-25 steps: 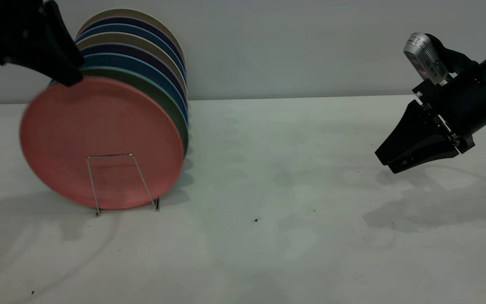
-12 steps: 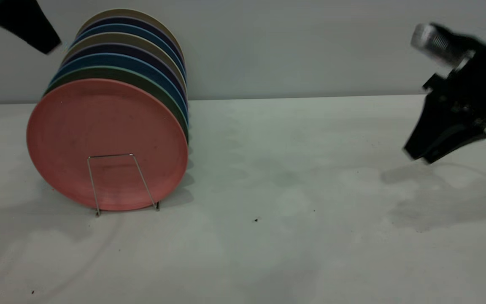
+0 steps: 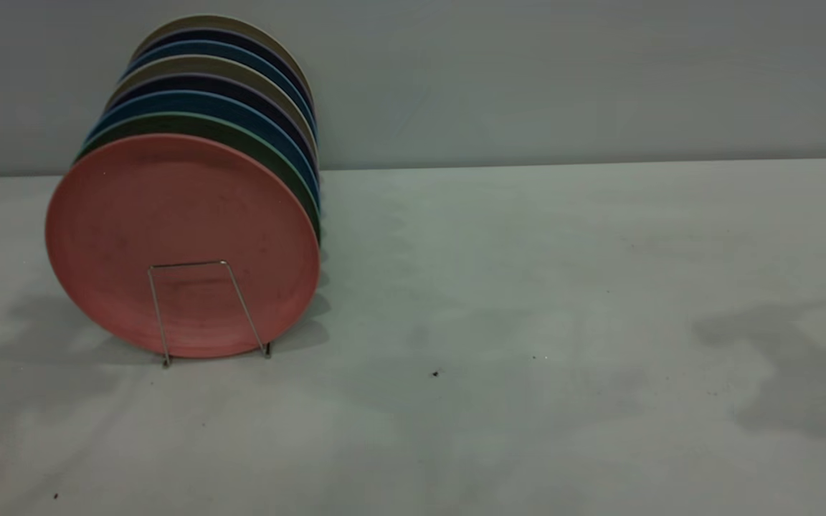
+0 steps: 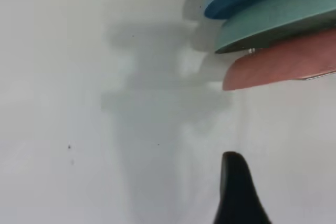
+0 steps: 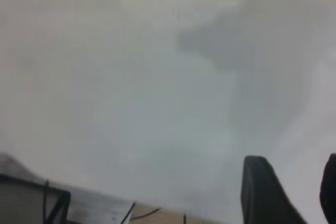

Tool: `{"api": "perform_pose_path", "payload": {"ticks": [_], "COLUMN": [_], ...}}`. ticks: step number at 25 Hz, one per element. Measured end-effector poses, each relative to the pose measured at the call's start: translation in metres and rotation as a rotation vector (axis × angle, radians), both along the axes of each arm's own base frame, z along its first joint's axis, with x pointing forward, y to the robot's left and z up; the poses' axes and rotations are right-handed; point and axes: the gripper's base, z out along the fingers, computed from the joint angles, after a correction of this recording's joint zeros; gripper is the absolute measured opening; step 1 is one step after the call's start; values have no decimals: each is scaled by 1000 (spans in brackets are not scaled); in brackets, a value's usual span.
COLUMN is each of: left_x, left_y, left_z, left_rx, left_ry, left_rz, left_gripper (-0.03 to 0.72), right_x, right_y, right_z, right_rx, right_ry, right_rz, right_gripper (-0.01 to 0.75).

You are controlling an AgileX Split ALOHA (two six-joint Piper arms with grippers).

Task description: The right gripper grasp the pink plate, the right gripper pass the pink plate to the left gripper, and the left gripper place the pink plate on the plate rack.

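The pink plate point(image 3: 182, 244) stands on edge at the front of a row of plates in the rack point(image 3: 206, 309), on the left part of the bench point(image 3: 528, 322). One wire loop of the rack crosses the lower face of the plate. Directly behind it stands a green plate point(image 3: 269, 161), then blue plates point(image 3: 248, 115), dark ones and tan ones (each partly hidden by the one in front). No claw touches the plate.

In the left wrist view, one black finger point(image 4: 236, 192) of the left claw point(image 4: 247, 203) hangs over bare bench, apart from the pink plate's rim; that claw is released.

In the right wrist view, the right claw point(image 5: 296, 192) is released, a gap between its two fingers point(image 5: 262, 192), holding nothing.
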Motion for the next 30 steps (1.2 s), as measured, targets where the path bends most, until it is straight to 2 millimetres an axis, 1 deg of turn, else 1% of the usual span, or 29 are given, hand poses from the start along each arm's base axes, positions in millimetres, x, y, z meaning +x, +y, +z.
{"api": "perform_pose_path", "payload": {"ticks": [5,7,8,11,14,15,18,22,25,30], "left_x": [-21,-32,-36,-54,-71,-77,-103,-139,-168,-217], "left_y": [-4,-4,-4,-4,-6,-7,-9,-12,-12,-11], "left_z": [28,40,45,60,73,74,73,59,47,25], "left_rx": [-37,-38,-38,-38,-59,-69,-100,-127,-130,-128], "left_ry": [-52,-75,-79,-95,-114,-119,-127,-124,-133,-158], "left_rz": [-20,-32,-33,-37,-41,-42,-45,-55,-63,-68], "left_gripper": [481,481,481,481,481,481,481,481,482,482], "right_x": [-27,-44,-52,-87,-123,-136,-170,-213,-241,-280], "right_y": [-1,-2,-3,-4,-6,-6,-8,-11,-12,-14], "right_z": [47,64,69,86,93,94,94,92,91,88], "right_rx": [14,20,22,36,48,48,49,55,62,84], "right_ry": [-112,-162,-177,-241,-284,-298,-341,-423,-501,-623], "right_rz": [-36,-48,-49,-52,-46,-40,-28,-24,-23,-26], "right_gripper": [290,290,290,290,290,290,290,290,290,290]}}
